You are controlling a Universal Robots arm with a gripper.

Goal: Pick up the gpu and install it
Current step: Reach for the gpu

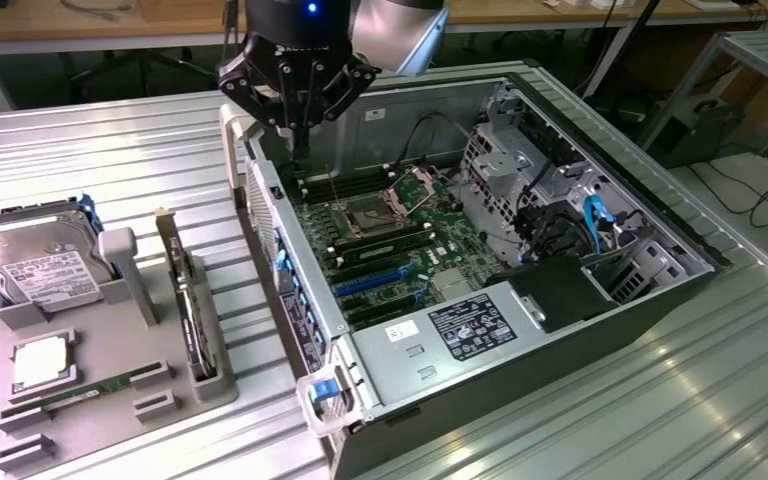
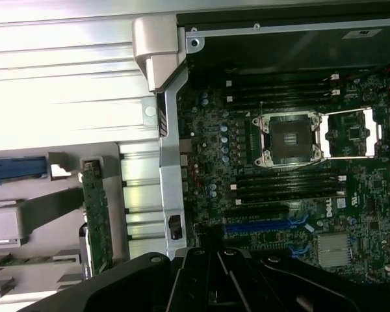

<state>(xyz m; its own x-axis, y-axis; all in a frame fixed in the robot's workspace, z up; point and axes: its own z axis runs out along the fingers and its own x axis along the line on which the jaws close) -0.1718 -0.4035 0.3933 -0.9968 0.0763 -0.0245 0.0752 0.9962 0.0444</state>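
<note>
Pincer point(image 1: 299, 148) closed, nothing held, poised over the rear wall of the computer case point(image 1: 271, 250) | gpu point(image 1: 187, 300) stood on edge in grey holder point(image 1: 104, 400) on table point(image 1: 131, 150), well apart, untouched | step judged: pickup not begun | grasp judged to need jaws opened, aligned over card edge

An open computer case point(image 1: 404, 375) lies beside a grey rack point(image 1: 111, 340) holding a hard drive point(image 1: 40, 270).

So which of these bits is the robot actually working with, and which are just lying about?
In the job: gpu, on edge in the grey tray; open computer case; the hand, shut, over the case.
Just lying about: hard drive; memory stick; silver chip.
</note>
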